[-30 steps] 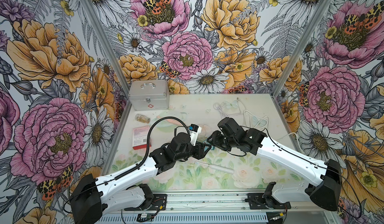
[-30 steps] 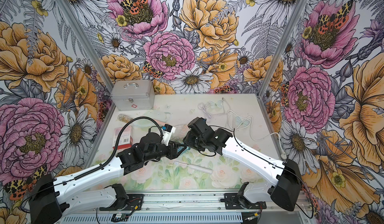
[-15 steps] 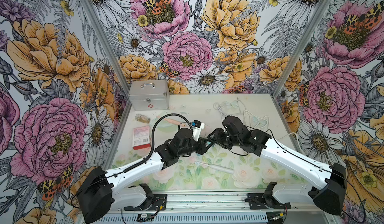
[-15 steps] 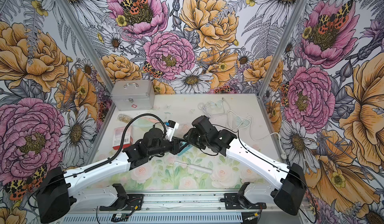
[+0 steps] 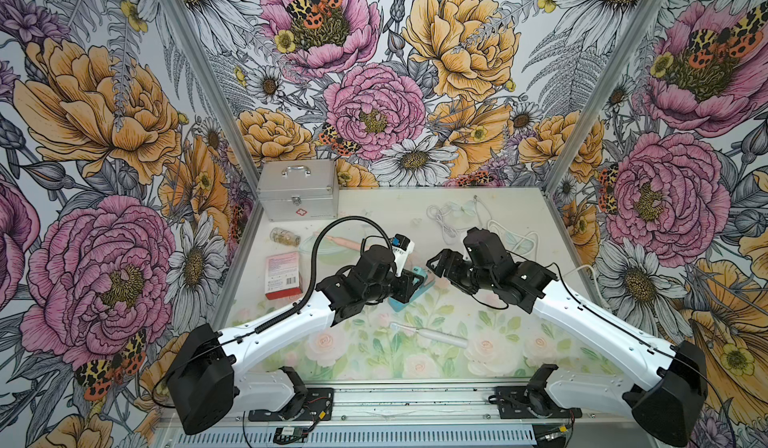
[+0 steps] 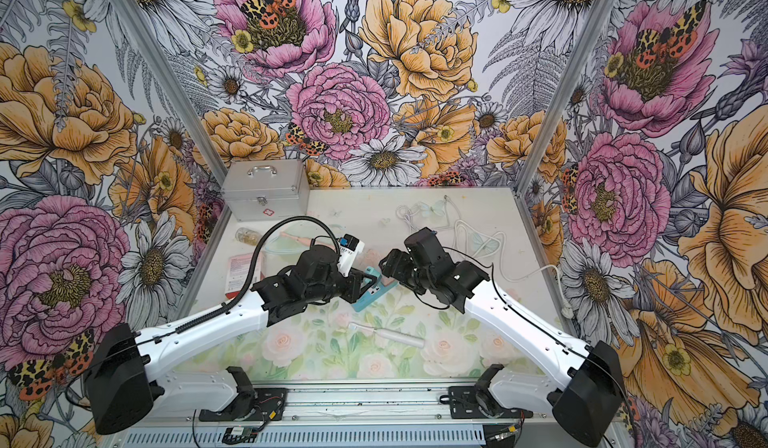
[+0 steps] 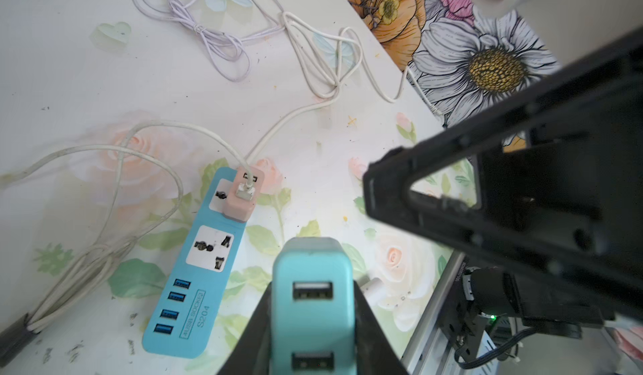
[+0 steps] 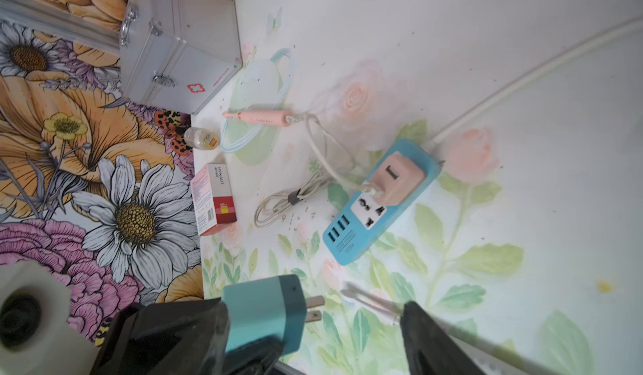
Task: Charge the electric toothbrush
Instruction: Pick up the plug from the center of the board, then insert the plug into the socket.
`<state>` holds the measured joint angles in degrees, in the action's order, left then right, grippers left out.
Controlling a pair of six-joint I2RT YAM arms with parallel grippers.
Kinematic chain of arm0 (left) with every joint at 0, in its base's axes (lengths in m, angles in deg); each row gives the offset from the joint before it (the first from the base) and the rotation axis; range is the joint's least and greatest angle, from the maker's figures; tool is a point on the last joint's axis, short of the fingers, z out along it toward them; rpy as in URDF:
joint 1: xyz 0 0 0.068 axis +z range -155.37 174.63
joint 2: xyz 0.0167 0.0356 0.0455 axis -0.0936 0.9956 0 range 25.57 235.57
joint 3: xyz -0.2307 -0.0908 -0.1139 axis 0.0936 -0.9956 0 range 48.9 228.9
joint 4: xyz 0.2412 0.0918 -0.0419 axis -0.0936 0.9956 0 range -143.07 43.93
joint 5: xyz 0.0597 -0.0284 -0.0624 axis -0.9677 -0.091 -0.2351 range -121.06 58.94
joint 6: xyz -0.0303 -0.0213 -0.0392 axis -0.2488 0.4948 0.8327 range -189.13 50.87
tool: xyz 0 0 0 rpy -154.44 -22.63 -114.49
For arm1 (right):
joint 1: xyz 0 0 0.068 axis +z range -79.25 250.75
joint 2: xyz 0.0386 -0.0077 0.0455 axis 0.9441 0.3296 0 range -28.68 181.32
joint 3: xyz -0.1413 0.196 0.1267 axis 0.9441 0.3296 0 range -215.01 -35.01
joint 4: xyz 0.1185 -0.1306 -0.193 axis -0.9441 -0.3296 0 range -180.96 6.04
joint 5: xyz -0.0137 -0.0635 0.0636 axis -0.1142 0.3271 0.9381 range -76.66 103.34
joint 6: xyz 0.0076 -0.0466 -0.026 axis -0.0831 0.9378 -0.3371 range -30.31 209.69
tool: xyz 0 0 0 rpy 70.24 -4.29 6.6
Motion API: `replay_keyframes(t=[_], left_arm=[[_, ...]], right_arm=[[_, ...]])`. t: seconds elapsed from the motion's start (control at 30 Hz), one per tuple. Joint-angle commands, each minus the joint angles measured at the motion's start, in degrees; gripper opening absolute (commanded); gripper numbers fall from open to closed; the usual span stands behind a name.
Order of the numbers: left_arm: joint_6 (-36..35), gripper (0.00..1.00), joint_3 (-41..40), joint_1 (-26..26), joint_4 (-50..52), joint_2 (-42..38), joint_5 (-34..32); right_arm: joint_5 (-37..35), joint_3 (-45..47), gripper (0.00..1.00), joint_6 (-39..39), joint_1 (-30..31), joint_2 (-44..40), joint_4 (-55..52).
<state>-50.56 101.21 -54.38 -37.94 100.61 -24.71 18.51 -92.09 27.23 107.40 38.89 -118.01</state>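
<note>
**Charger in the left jaws, free socket right below**

The pale flowered desk [image 5: 386, 217] carries a ribbed metal case [image 5: 297, 190] in its far left corner, with the two arms meeting over the middle. Under them lies a flat blue plastic power strip [image 7: 195, 275]. Its long axis runs on a slant, from near the left arm away toward the far right. A pink plug [image 7: 241, 195] fills the end socket and the middle socket is free, with a row of USB ports beyond it.

The white toothbrush [image 5: 428, 335] – slim, smooth, round-bodied – lies flat on the desk, nearer the front edge than both jaws. It lies roughly crosswise, with its bristle head toward the left arm's side.

The left jaws are closed on a boxy teal charger [image 7: 313, 307], glossy, with two USB ports in its face. The right jaws stand wide and empty just beside it.

What matters next is the small flat metal prongs [image 8: 315, 309]. They point sideways toward the right jaws, not down, while the free socket sits just below the charger. The left arm is nearer, so it would probably need to tip the charger prongs-down first.
</note>
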Motion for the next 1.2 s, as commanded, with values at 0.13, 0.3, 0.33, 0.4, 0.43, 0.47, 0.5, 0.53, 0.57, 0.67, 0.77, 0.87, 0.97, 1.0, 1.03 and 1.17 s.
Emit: replay_keyframes(t=[0.13, 0.3, 0.33, 0.4, 0.43, 0.47, 0.5, 0.53, 0.57, 0.67, 0.77, 0.87, 0.97, 1.0, 1.03, 1.17], left_arm=[[-15.62, 0.00, 6.44, 0.99, 4.94, 10.36, -4.17], [-20.38, 0.00, 8.43, 4.49, 6.59, 14.59, 0.35], [-20.91, 0.00, 8.19, 4.79, 6.50, 14.50, 1.19], [-22.68, 0.00, 8.28, 4.57, 6.54, 15.33, 1.62], [-23.51, 0.00, 8.85, 4.28, 7.07, 16.33, 2.00], [-23.97, 0.00, 9.33, 4.11, 7.48, 17.18, 2.54], [-24.44, 0.00, 9.67, 3.86, 7.53, 18.06, 3.15], [-24.71, 0.00, 9.76, 3.50, 7.70, 18.57, 3.30], [-24.72, 0.00, 9.59, 3.64, 7.58, 18.59, 3.56], [-24.98, 0.00, 9.21, 3.67, 7.58, 19.25, 2.32], [-25.84, 0.00, 9.43, 3.44, 7.54, 20.35, 2.00], [-26.19, 0.00, 9.45, 3.63, 7.58, 21.08, 0.12], [-26.30, 0.00, 9.73, 3.75, 7.50, 21.94, 0.14], [-25.93, 0.00, 9.90, 3.65, 7.46, 22.15, -0.29], [-25.61, 0.00, 10.07, 3.66, 7.24, 22.46, -0.68], [-25.89, 0.00, 10.09, 3.34, 6.13, 23.88, -1.71]], right_arm=[[-1.03, 4.45, 0.85, 8.22, -9.48, -1.92, -1.64], [1.01, 6.01, 0.85, 9.81, -13.58, -3.45, -1.59], [1.10, 6.17, 0.85, 10.25, -14.16, -3.78, -1.64], [1.68, 6.65, 0.86, 10.69, -15.59, -4.16, -1.64], [2.17, 6.76, 0.86, 10.88, -16.34, -4.16, -1.60], [2.52, 6.73, 0.86, 11.17, -16.95, -4.05, -1.64], [3.00, 6.68, 0.86, 11.49, -17.40, -3.87, -1.64], [3.73, 6.63, 0.86, 11.70, -18.06, -3.70, -1.64], [4.00, 6.55, 0.86, 11.93, -18.42, -3.71, -1.64], [4.50, 6.98, 0.86, 12.42, -19.47, -3.80, -1.64], [4.69, 7.16, 0.86, 12.71, -20.22, -3.67, -1.55], [4.77, 7.23, 0.86, 12.71, -20.46, -3.50, -1.55], [4.99, 7.33, 0.86, 12.84, -20.62, -3.25, -1.55], [4.90, 7.38, 0.86, 12.86, -20.61, -3.29, -1.55], [4.90, 7.50, 0.86, 12.80, -20.64, -3.33, -1.55], [4.68, 7.86, 0.86, 12.74, -20.71, -3.35, -1.50]])
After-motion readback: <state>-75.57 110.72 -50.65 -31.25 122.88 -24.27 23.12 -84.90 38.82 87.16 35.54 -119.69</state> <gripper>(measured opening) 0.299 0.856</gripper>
